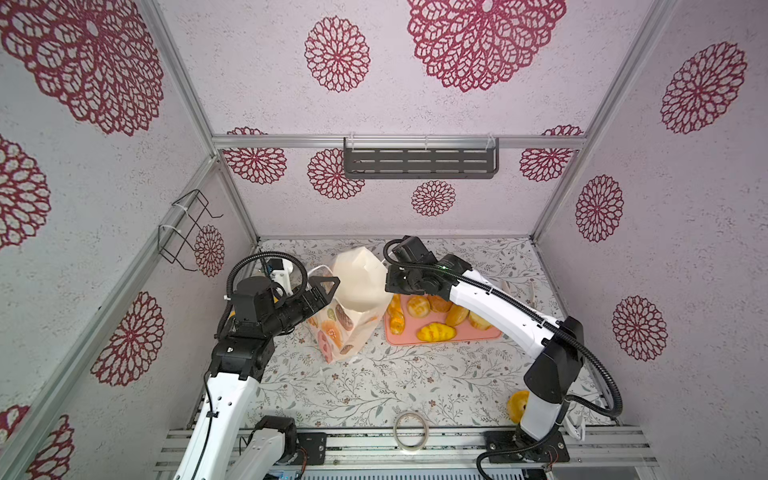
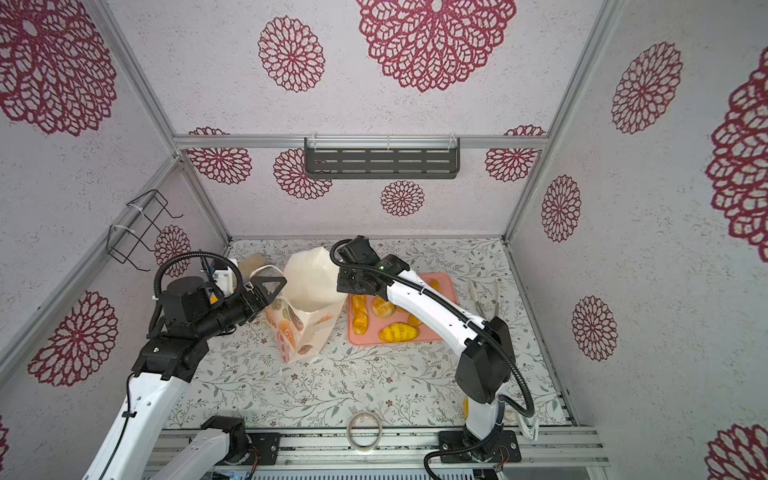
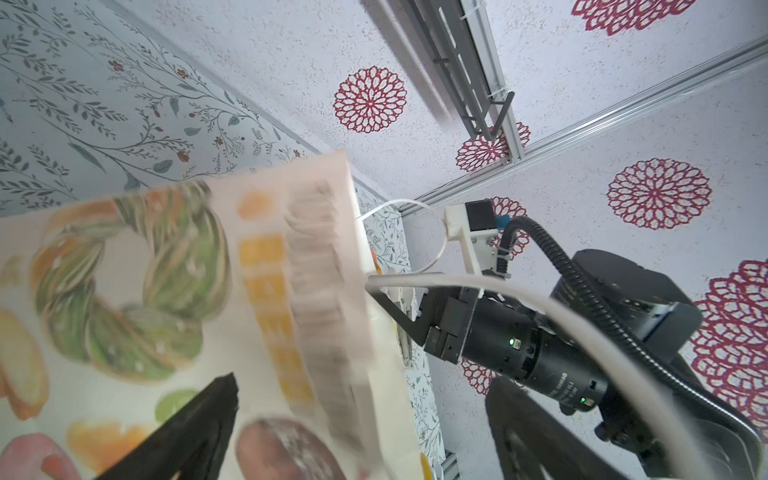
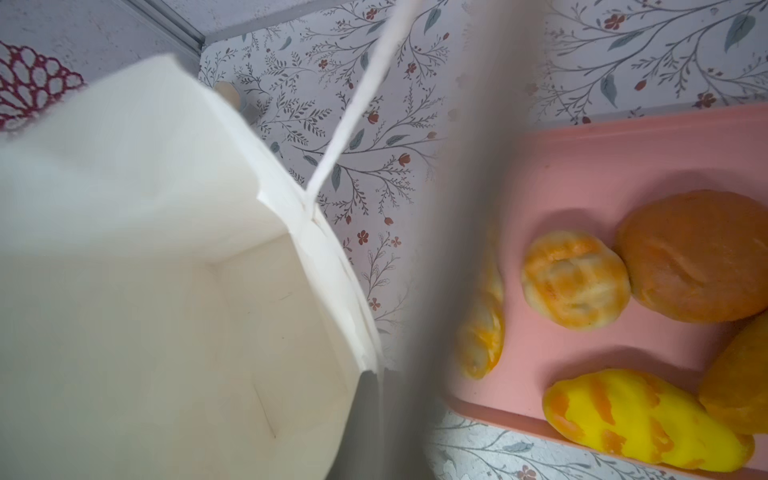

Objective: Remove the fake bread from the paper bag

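**Bag stands open, bread on the tray**

The paper bag (image 1: 336, 332) stands on the flowered table (image 1: 395, 386) near the middle in both top views, with its mouth open toward the camera head. Its printed side faces the left arm, and the left wrist view shows this side (image 3: 124, 291) blurred.

The left claw (image 1: 330, 297) is just beside that printed side, near the top of the bag. Its jaws are wide apart and hold nothing. In the left wrist view its two black fingers (image 3: 195, 428) stand far from each other, with the bag's wall in front of them.

The right claw (image 1: 390, 282) is at the opposite rim of the bag, with its jaws together. In the left wrist view its tip (image 3: 382, 297) meets the bag's edge, and it appears to pinch the rim there.

In the right wrist view the inner walls of the bag (image 4: 145, 249) show as plain white paper, and a white cord handle (image 4: 357, 108) rises from the rim.

The toy bread (image 1: 436, 331) lies on a pink tray (image 1: 457, 337), just to the right of the bag in both top views. The right forearm hides part of it. The right wrist view shows a yellow striped loaf (image 4: 644, 424), a round pale roll (image 4: 575, 282) and a brown bun (image 4: 698, 257), with the roll and bun touching.

A roll of tape (image 1: 409, 430) lies at the front edge of the table.
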You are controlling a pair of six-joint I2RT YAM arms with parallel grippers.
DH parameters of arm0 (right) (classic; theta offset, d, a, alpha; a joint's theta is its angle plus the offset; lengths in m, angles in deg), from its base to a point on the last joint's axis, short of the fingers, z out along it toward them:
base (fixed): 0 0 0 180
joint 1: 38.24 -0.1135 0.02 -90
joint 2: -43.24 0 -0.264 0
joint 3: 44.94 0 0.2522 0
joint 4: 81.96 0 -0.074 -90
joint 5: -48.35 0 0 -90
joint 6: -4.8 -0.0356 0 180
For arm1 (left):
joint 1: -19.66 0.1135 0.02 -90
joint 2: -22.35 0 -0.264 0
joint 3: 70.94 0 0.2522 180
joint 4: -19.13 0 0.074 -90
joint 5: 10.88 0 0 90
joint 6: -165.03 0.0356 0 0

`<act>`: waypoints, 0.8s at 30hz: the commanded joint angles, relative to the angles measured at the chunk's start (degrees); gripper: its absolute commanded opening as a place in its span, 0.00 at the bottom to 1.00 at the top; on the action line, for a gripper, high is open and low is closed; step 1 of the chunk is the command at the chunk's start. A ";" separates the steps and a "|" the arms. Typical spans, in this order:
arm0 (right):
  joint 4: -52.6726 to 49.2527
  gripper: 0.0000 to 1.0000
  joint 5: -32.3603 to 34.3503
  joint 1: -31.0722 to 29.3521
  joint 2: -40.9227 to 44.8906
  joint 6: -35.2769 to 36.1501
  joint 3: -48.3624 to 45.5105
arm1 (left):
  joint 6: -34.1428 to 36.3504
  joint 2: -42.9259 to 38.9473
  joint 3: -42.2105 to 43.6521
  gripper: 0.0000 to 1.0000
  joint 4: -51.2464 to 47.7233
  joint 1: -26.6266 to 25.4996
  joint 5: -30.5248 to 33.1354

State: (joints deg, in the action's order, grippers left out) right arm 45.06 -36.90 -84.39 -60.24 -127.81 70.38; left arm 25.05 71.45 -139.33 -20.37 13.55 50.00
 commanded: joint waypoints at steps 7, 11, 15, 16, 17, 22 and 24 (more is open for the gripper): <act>1.93 0.00 0.93 0.08 3.36 0.72 2.83 | 1.46 0.84 -2.05 0.97 2.04 -0.05 -1.78; -0.76 0.00 1.40 0.04 0.62 2.71 8.24 | 3.49 0.30 -2.28 0.97 1.31 -0.05 -0.48; -3.43 0.00 1.49 -0.22 -3.31 4.09 14.06 | 5.20 -0.27 -1.82 0.97 -0.07 -0.09 2.78; -3.56 0.00 1.80 -0.34 -3.86 4.24 14.70 | 5.60 -0.61 -1.64 0.97 -0.75 -0.07 3.98; -3.58 0.00 2.09 -0.43 -4.39 4.50 15.23 | 5.99 -0.96 -1.62 0.97 -1.49 -0.07 5.35; -1.87 0.13 -0.61 -1.00 -6.09 5.34 15.69 | 8.20 -3.75 -1.44 0.97 -4.31 -0.05 10.33; -1.81 0.41 -1.32 -1.41 -6.30 5.30 15.78 | 9.51 -4.53 -1.96 0.97 -6.21 0.04 11.07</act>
State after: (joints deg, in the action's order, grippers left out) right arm 43.23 -37.16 -85.15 -66.86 -123.87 84.93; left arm 31.34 68.26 -140.05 -23.76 13.55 57.82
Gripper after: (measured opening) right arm 0.294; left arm 0.974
